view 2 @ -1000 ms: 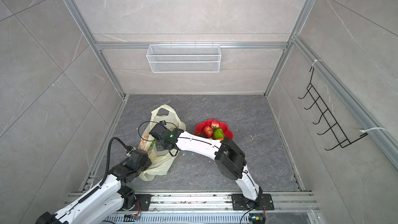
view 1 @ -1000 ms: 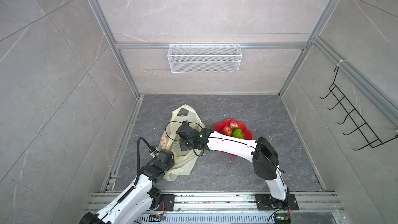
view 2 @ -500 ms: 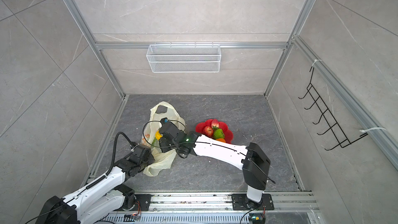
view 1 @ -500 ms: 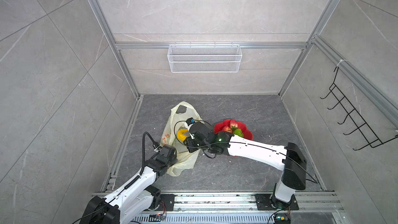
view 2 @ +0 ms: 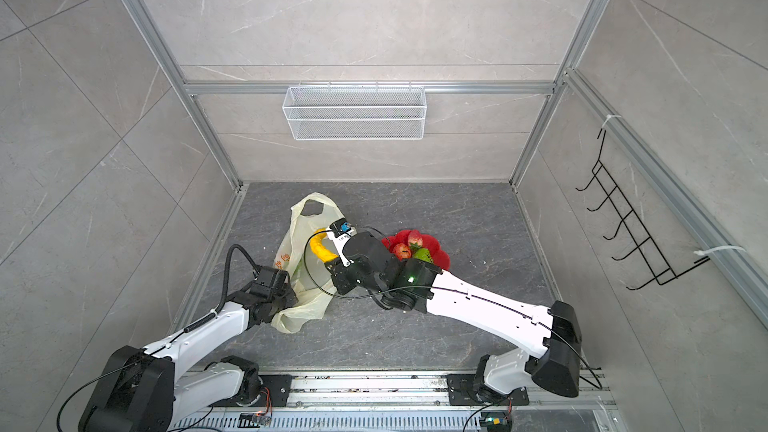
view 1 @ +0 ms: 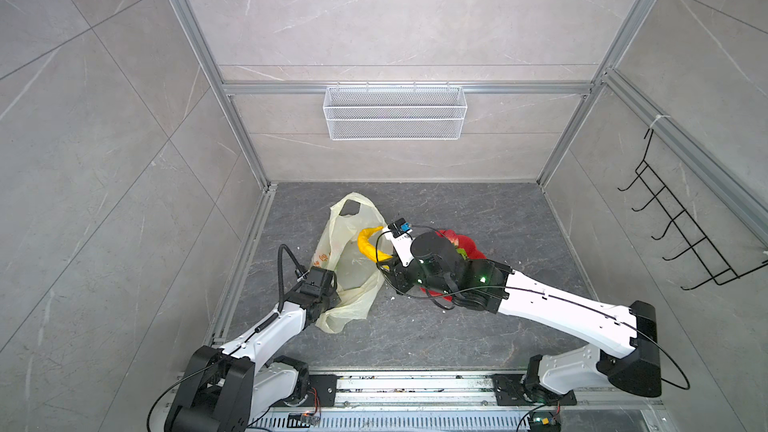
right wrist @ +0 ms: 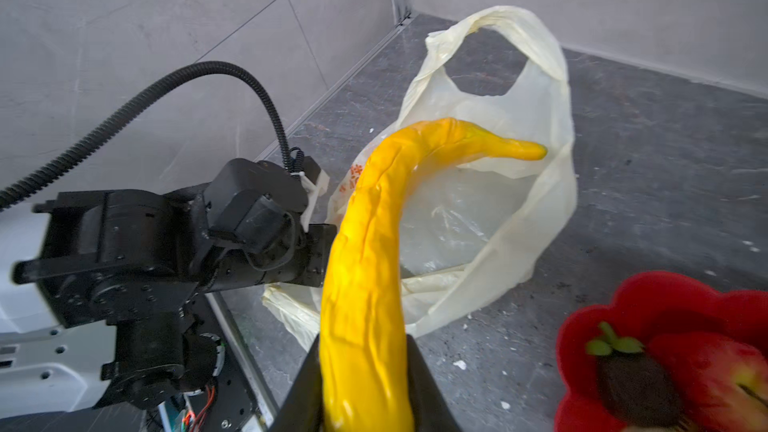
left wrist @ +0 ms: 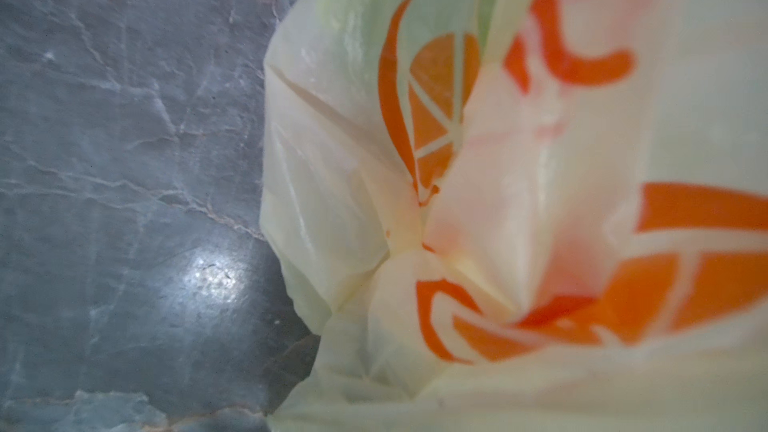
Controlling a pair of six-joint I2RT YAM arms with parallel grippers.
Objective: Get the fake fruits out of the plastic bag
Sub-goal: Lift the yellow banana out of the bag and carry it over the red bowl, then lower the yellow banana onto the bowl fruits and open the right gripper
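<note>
right gripper (right wrist: 365, 392): pinching the banana (right wrist: 365, 243) at one end, a finger on each side
banana: curves up and away from the jaws, off the floor (view 1: 457, 209); in both top views it overlaps the bag's (view 1: 349, 284) side nearest the plate (view 2: 440, 257)
left gripper (view 1: 330, 303): pressed together on the bag's near edge; in the left wrist view the creases run to one pinched spot
bag: lies on the floor, mouth slack and open, one loop handle at the far end, orange print on the side
plate: red, just beside the bag, partly under the right arm
on plate: apple (right wrist: 715, 371), dark fruit (right wrist: 636, 384) with green leaves, green fruit (view 2: 422, 253)
</note>
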